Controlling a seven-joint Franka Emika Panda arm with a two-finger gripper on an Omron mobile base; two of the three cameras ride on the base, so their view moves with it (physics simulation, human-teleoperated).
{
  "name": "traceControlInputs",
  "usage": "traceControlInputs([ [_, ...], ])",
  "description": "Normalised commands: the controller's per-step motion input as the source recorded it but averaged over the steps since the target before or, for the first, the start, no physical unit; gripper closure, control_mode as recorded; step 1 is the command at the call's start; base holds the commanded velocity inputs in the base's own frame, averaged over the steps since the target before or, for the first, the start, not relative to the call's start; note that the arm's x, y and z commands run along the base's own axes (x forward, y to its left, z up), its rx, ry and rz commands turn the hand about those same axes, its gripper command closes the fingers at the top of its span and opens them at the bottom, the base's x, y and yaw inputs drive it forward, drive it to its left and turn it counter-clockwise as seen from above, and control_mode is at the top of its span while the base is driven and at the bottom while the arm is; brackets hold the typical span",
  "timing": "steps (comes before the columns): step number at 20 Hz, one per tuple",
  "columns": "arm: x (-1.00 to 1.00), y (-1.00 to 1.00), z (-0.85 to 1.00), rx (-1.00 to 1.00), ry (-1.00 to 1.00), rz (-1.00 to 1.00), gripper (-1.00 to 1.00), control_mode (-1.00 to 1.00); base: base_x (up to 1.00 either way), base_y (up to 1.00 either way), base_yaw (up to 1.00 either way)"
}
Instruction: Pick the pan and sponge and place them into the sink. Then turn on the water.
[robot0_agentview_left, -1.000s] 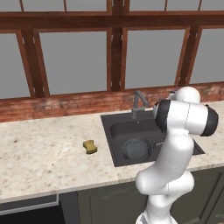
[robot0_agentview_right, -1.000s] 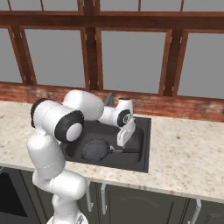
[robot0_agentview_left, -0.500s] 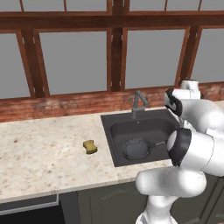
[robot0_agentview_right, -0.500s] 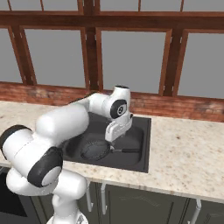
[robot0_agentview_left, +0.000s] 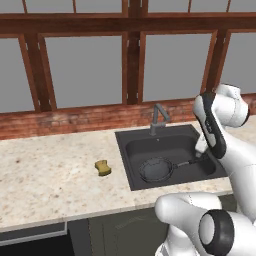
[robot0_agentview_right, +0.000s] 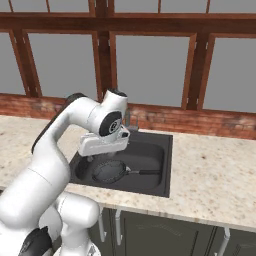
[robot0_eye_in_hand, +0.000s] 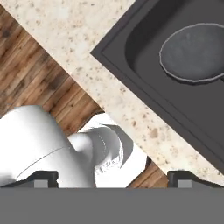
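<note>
pan (robot0_eye_in_hand: 194, 52): handle cut off at 3 o'clock edge, hand view
sink (robot0_agentview_right: 160, 150): left part hidden behind arm, right base view

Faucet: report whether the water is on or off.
Off. No blue stream falls from the faucet spout into the sink; the basin holds just the pan, and the sponge sits on the counter.

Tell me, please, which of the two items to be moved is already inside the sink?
The pan: it lies in the sink, while the yellow sponge sits on the counter to its left.
</note>
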Motion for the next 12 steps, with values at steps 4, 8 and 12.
traceControlInputs([
  [4, -0.25, 1.00, 0.51, -0.06, 0.00, -0.39, -1.00, -1.00, 0.00, 0.00, 0.00],
  [8, -0.04, 1.00, 0.23, -0.23, -0.01, -0.28, -1.00, -1.00, 0.00, 0.00, 0.00],
  [12, 0.03, 1.00, 0.00, -0.23, 0.05, -0.23, -1.00, -1.00, 0.00, 0.00, 0.00],
])
